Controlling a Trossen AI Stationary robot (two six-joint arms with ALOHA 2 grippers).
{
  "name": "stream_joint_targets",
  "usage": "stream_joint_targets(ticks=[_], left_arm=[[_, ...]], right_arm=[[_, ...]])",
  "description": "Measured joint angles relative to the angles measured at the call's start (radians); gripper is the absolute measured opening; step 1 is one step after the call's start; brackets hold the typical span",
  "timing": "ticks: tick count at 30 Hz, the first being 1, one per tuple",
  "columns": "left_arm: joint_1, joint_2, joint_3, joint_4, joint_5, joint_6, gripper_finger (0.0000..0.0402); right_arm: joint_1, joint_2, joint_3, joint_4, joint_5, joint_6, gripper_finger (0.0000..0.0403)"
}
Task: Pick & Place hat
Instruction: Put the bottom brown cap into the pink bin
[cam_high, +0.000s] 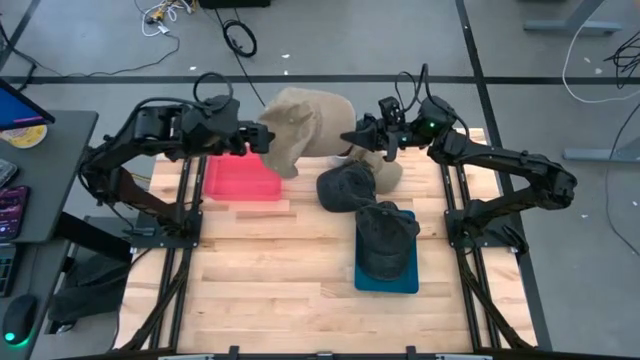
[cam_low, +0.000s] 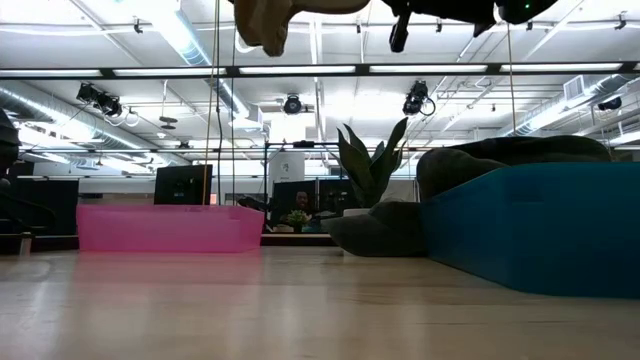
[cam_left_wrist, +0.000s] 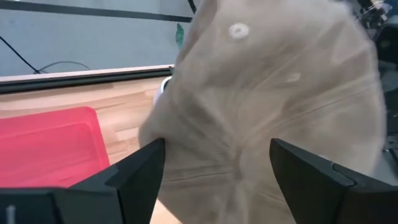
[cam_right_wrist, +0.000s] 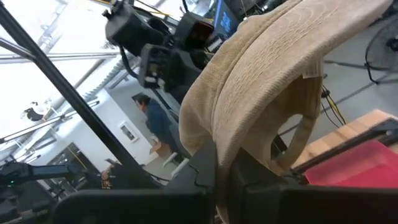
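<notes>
Tan corduroy cap (cam_high: 300, 135) held aloft above table's far edge, pinched in right gripper (cam_high: 372, 140); left gripper (cam_left_wrist: 214, 171) spread around crown (handover likely), beside pink plastic tray (cam_high: 242, 178).

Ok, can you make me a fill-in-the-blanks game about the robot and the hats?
1. The tan hat is held up in the air by the ___ pincer.
2. The tray under the left pincer is ___.
3. A dark hat sits in the ___ tray.

Missing words: right; pink; blue
</notes>
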Motion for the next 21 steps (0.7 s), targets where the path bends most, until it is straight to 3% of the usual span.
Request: stream_joint_targets(ticks=[21], left_arm=[[0.0,0.051,0.001,0.154,0.005,0.068,0.0275]], right_arm=[[0.025,0.0,0.0,0.064,-0.03,-0.012,0.0004]])
